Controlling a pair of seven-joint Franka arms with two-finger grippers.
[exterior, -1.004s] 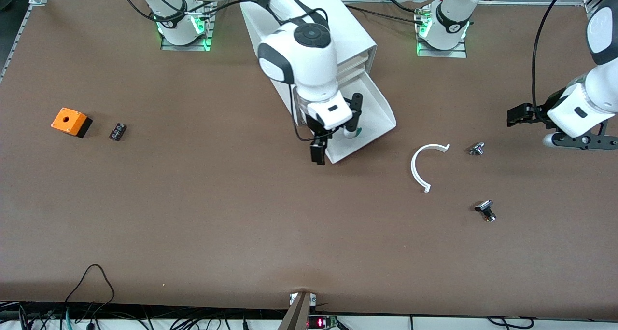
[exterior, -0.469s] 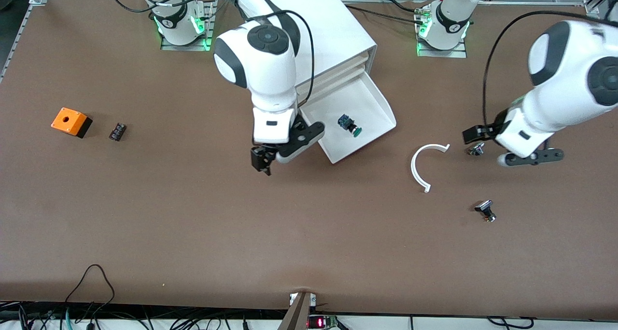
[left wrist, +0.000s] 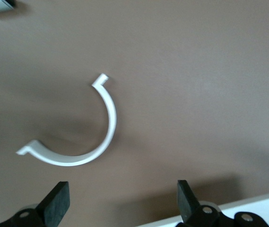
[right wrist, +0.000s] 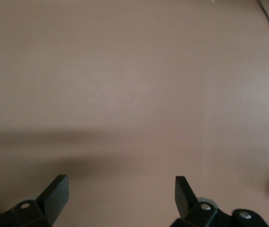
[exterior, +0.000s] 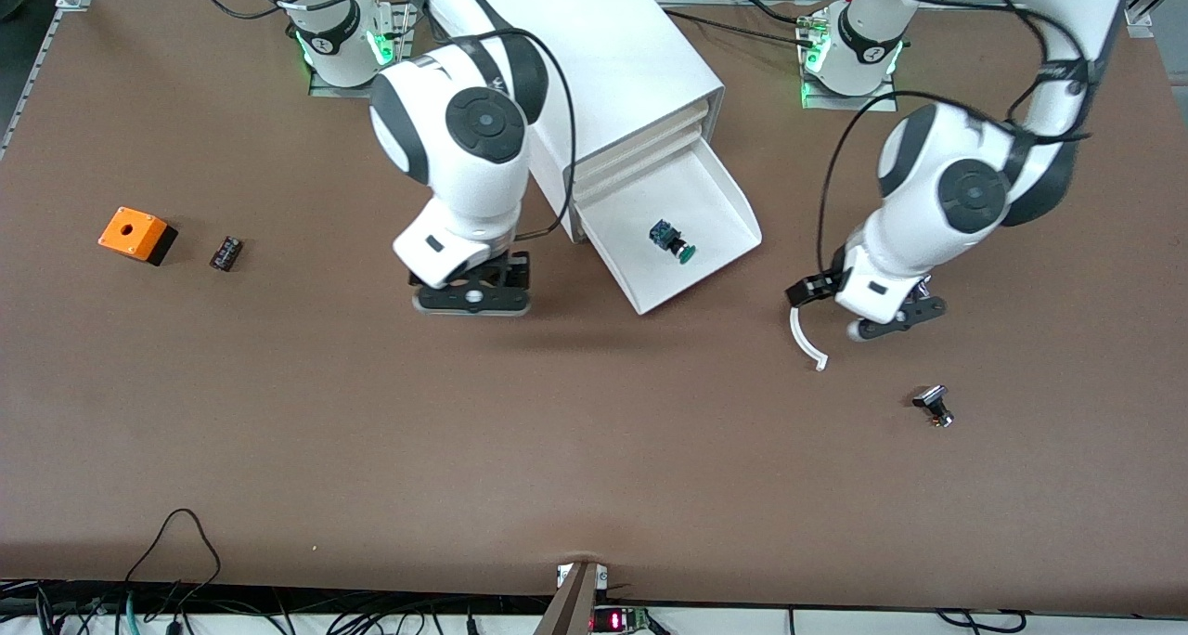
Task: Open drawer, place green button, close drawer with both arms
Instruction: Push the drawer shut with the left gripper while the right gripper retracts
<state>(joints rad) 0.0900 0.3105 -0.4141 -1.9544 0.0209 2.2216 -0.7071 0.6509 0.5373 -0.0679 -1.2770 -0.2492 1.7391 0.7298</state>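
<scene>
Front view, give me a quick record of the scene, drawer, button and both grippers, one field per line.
drawer: lowest drawer pulled out of the cabinet
button: lying in the drawer, nothing touching it
right gripper: open, over bare table beside the drawer
left gripper: open, over the white arc piece
task left: close the drawer

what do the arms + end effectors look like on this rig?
Both arms, the right arm and the left arm, are glossy white rounded shells with dark grey joint bands and round grey caps. Loose black cables run along them. Bases glow green. Each end effector, right and left, is black with two fingers.
</scene>
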